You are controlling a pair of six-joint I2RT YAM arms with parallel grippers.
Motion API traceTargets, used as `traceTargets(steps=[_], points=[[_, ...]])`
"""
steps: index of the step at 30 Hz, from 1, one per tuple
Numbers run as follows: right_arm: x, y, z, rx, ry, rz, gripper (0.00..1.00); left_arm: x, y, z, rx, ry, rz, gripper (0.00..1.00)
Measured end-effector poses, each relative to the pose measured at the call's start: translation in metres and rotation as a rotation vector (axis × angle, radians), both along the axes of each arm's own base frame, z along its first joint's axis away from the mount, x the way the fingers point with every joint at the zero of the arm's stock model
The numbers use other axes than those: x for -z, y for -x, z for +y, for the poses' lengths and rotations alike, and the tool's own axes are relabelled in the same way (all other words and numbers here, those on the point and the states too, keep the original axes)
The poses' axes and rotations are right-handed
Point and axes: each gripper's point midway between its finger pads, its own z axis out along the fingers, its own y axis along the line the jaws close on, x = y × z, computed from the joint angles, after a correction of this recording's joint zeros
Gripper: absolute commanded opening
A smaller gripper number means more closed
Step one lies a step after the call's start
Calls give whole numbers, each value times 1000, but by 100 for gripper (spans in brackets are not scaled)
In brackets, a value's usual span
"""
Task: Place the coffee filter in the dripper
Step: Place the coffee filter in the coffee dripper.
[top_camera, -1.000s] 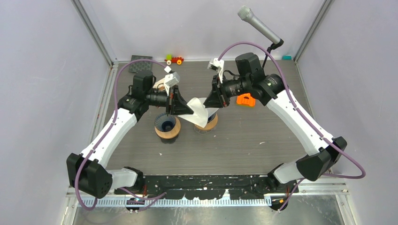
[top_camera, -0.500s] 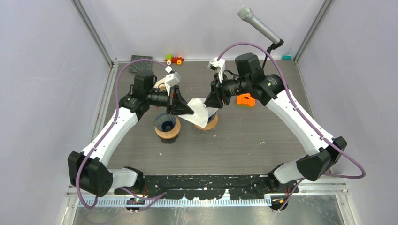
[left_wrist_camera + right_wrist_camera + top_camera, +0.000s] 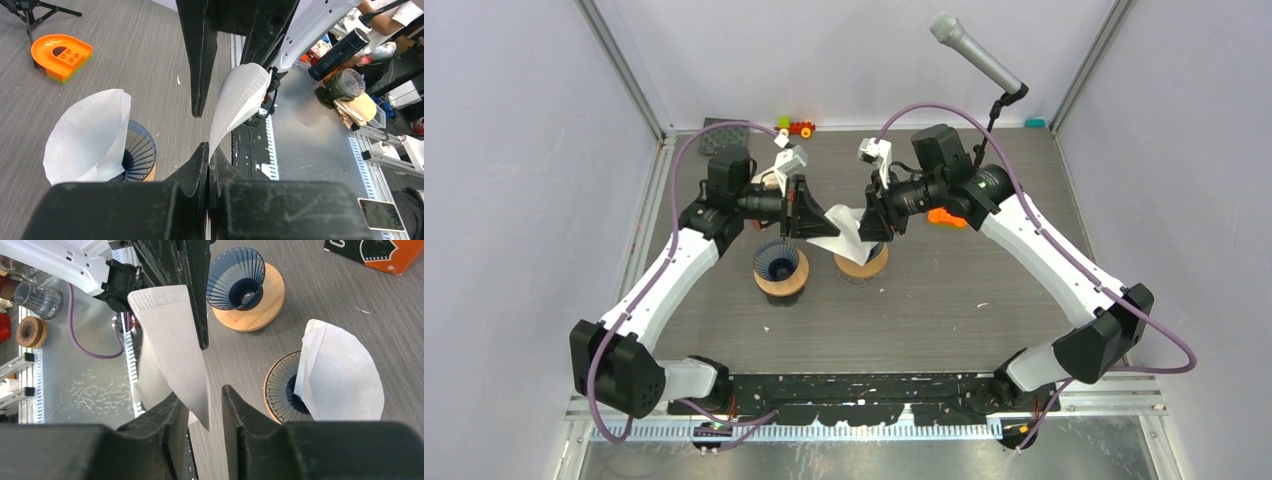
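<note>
The filter (image 3: 170, 335) is thin paper: featherlight, limp, easily creased or torn. It wants a light pinch on its crimped edge, never a squeeze across the cone. It hangs in the air between the two arms, above the table (image 3: 944, 300) and just toward 12 o'clock from the drippers. The left claw (image 3: 207, 152) is closed tight on one edge of it. The right claw (image 3: 201, 394) has its jaws parted, the filter's corner lying between them unclamped. Both arms reach inward, wrists level, claws facing each other. The blue dripper (image 3: 239, 271), at 8 o'clock of the filter, sits empty and is probably the target; the other dripper (image 3: 280, 387) already holds a second filter (image 3: 345, 375)
</note>
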Motion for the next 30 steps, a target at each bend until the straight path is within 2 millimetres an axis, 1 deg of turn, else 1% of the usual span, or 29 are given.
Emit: traceTargets(steps=[2, 5, 6, 7, 9, 12, 13, 14, 15, 16, 18, 19, 22, 24, 26, 30], points=[[4, -1, 2, 1, 2, 11, 21, -1, -3, -1, -3, 8, 1, 0], [5, -3, 3, 7, 2, 20, 2, 1, -6, -3, -5, 11, 11, 0], [5, -4, 4, 11, 1, 21, 1, 2, -6, -3, -6, 11, 13, 2], [5, -5, 4, 17, 1, 20, 1, 3, -7, -3, -7, 11, 14, 9], [5, -8, 3, 39, 6, 21, 1, 3, -9, -4, -11, 11, 11, 26], [7, -19, 2, 107, 23, 14, 1, 5, -16, -4, -53, -1, 6, 57], [7, -24, 1, 136, 30, 13, 1, 6, -21, -3, -80, -9, 7, 70], [8, -29, -1, 175, 39, 14, 1, 6, -27, -3, -117, -19, 5, 77], [9, -34, -3, 215, 49, 17, 1, 6, -35, -2, -165, -32, 1, 81], [10, -40, -5, 258, 58, 20, 1, 5, -43, -1, -208, -44, -8, 83], [9, -49, -8, 334, 70, 30, 0, 1, -62, 3, -322, -74, -19, 84], [8, -55, -9, 370, 74, 34, 0, -3, -73, 7, -394, -92, -27, 85], [-1, -76, -8, 483, 69, 44, 0, -16, -96, 17, -548, -124, -52, 85], [-3, -87, -6, 536, 65, 59, 1, -23, -102, 18, -614, -142, -57, 85], [-2, -96, -4, 586, 62, 85, 1, -27, -102, 14, -648, -164, -59, 85], [5, -107, -1, 657, 66, 140, 1, -24, -97, -1, -660, -200, -42, 84]])
